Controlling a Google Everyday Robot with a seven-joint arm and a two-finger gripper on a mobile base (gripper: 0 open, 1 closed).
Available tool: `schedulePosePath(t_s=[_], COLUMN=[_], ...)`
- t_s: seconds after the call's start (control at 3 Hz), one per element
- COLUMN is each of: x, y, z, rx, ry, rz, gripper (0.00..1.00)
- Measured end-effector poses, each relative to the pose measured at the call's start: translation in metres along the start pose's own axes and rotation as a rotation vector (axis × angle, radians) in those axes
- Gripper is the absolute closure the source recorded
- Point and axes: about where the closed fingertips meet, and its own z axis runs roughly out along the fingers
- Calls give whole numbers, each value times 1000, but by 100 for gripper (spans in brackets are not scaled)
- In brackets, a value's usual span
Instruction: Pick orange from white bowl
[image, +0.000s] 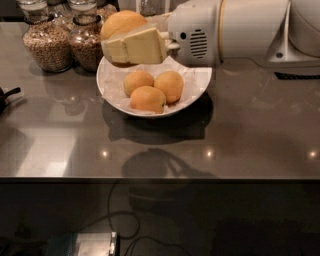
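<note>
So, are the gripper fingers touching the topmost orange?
Touching. The camera view shows the gripper with its fingers pressed against the orange, above the white bowl.

No readable text, labels, brands or numbers anywhere: none on the glass jars (47, 42), the white bowl (199, 82) or the arm housing (240, 30). The gripper (120, 45) is at 11 o'clock over the bowl, clamped on the orange (122, 22).

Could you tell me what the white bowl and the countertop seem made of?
The white bowl looks like glazed ceramic: glossy, opaque rim. The countertop seems polished stone or laminate, given its reflections. The gripper holds an orange above the bowl's back rim.
</note>
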Motion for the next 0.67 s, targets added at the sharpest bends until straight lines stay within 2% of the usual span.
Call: schedulePosePath(t_s=[0.33,0.67], x=[-27,-50], y=[-9,-9], z=[-22,-45], rx=[-181,-359], ry=[-95,-156], rz=[5,35], gripper=[100,100])
